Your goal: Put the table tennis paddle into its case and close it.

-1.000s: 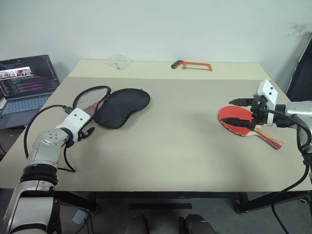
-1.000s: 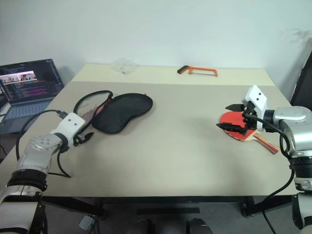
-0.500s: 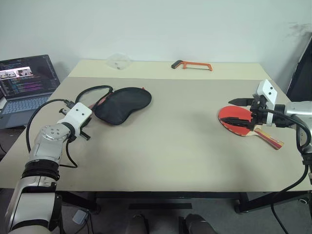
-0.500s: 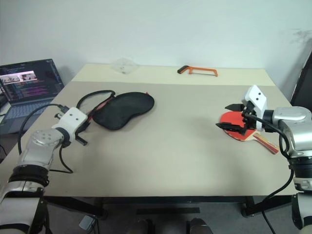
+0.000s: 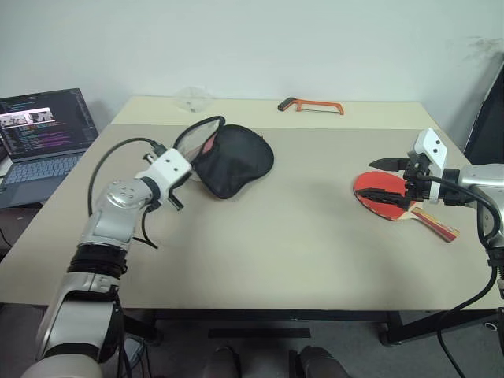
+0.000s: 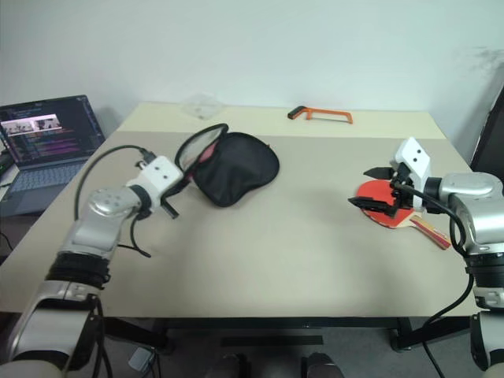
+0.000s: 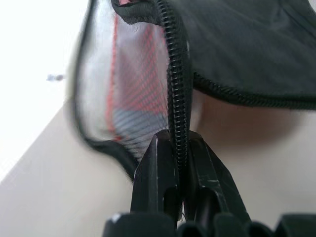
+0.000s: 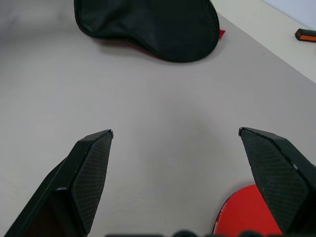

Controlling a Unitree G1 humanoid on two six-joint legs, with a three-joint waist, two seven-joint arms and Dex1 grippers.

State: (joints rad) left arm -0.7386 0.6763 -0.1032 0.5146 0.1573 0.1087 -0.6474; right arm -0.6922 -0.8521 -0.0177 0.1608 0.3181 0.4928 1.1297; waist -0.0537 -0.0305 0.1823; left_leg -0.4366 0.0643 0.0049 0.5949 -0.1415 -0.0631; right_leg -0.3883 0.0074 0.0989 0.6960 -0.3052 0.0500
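The case point(image 5: 234, 161) lies black side up on the left half of the table, its unzipped mouth point(image 5: 203, 145) lifted and showing a red lining. My left gripper point(image 5: 186, 168) is shut on the case's zipper edge point(image 7: 178, 123), which runs up between the two black fingers in the left wrist view. The table tennis paddle point(image 5: 384, 194) lies flat at the right, red face up, its striped handle point(image 5: 439, 226) pointing toward the near right corner. My right gripper point(image 8: 176, 132) hangs open just over the paddle's face, touching nothing.
An orange hacksaw point(image 5: 309, 105) and a clear plastic piece point(image 5: 192, 98) lie along the table's far edge. An open laptop point(image 5: 43, 130) stands off the table's left side. Bare tabletop point(image 5: 307, 228) separates the case and the paddle.
My left gripper has shut on the case's zipper edge and dragged the case to the right, toward the table's middle, lifting its mouth. The right arm and the paddle have stayed put.
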